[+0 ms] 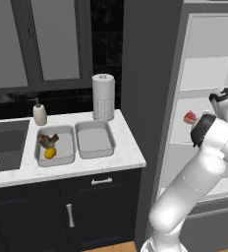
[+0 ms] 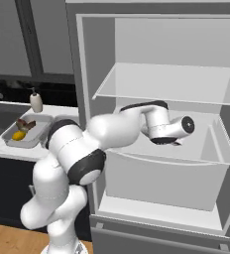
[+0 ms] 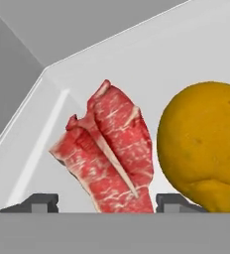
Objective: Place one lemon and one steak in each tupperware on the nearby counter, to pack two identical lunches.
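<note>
Jaws first: hand view has the two dark fingertips (image 3: pixel 43 202) parted w/ the raw steak (image 3: pixel 109 154) lying between them, so the gripper (image 3: pixel 106 203) straddles the meat, but can't tell if the pads actually touch it, so grip is unclear. Steak is red, marbled, w/ a pale streak down its middle, lying on a white fridge shelf (image 3: pixel 32 144). Just beside it, on the right of that view, sits a lemon (image 3: pixel 203 149), close to the steak, contact unclear. Pulling back, right base view: arm reaches into the open fridge (image 2: pixel 151 79), hand (image 2: pixel 174 130) at the middle shelf level. Left base view: a bit of red shows on the shelf near the wrist. Over on the counter (image 1: pixel 130 152), two grey tupperware side by side: left tupperware (image 1: pixel 55 145) holds a steak and a lemon, right tupperware (image 1: pixel 95 139) sits just beside it. Soap bottle (image 1: pixel 39 113) and paper towel roll (image 1: pixel 103 96) stand behind them.
</note>
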Available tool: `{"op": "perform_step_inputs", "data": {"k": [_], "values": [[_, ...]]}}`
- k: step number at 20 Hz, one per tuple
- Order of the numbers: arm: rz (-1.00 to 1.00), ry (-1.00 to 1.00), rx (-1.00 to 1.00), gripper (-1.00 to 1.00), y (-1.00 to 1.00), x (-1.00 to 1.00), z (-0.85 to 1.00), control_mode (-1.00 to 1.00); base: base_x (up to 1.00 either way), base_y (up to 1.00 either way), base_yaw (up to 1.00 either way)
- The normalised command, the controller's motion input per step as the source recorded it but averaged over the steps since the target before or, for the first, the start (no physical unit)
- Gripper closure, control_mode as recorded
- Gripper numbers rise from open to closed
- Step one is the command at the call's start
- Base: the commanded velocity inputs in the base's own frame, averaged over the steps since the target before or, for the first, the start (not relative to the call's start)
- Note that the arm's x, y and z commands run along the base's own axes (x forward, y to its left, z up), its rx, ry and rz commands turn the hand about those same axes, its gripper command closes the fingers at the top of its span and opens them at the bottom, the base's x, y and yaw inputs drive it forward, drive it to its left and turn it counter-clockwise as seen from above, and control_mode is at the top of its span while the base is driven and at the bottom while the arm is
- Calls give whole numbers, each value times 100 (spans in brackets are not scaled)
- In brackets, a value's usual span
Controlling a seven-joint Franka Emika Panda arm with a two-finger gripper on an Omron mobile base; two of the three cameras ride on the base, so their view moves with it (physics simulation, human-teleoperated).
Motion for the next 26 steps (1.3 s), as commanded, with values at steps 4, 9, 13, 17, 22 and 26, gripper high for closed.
{"op": "perform_step_inputs", "data": {"k": [4, 9, 13, 17, 22, 26], "values": [[10, 9, 0, 100, 64, 44, -63, -100, 0, 0, 0], [17, 0, 0, 100, 62, 0, -50, -100, 0, 0, 0], [21, -1, 0, 100, 50, -12, -37, -100, 0, 0, 0], [16, -6, 0, 100, 34, -37, -14, -100, 0, 0, 0], [2, -5, 14, 100, -16, -96, 11, -100, 0, 0, 0], [-9, -8, -4, 100, 10, -100, 52, -100, 0, 0, 0]]}}
